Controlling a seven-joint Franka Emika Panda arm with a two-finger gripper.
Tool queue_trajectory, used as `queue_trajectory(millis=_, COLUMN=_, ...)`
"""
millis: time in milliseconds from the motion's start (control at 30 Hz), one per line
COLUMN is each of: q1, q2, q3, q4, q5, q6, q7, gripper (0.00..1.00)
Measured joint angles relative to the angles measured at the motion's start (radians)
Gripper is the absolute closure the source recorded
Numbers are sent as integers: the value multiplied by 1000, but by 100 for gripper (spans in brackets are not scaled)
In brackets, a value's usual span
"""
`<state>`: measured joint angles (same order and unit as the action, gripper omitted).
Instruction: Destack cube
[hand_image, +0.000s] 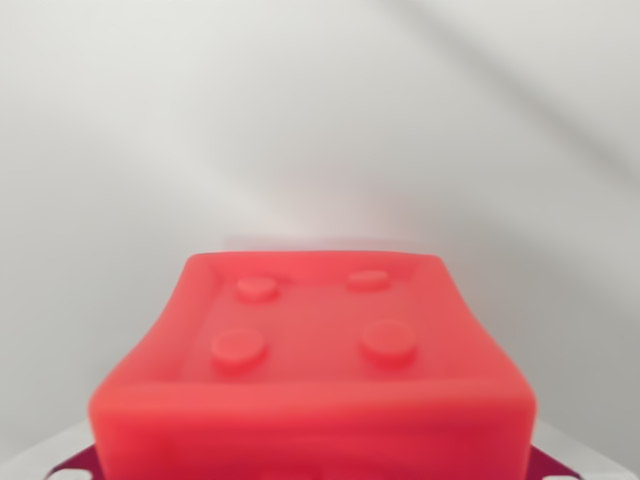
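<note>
Cube (315, 355) fills the bottom half of the wrist view, very close to the camera. It is red, with four round bumps on its sunken top. Something dark pink (548, 468) peeks out under its lower corners; it may be another block, but too little shows to be sure. So I cannot say whether the cube is lifted off yet. Around it is pale grey worktop (320, 120). The arm seems low, right over the cube. The jaws' tips show at the bottom corners, apart, one on each side of the cube.
</note>
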<state>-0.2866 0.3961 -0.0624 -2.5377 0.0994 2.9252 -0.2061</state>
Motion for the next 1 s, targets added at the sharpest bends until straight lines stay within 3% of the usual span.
queue_trajectory(millis=533, q1=-13, q2=37, q3=13, q4=11, q5=0, q6=28, q7=0, gripper=100)
queue_trajectory(millis=567, q1=-13, q2=37, q3=13, q4=11, q5=0, q6=28, q7=0, gripper=0)
queue_trajectory(millis=1000, q1=-13, q2=38, q3=14, q4=11, q5=0, q6=29, q7=0, gripper=0)
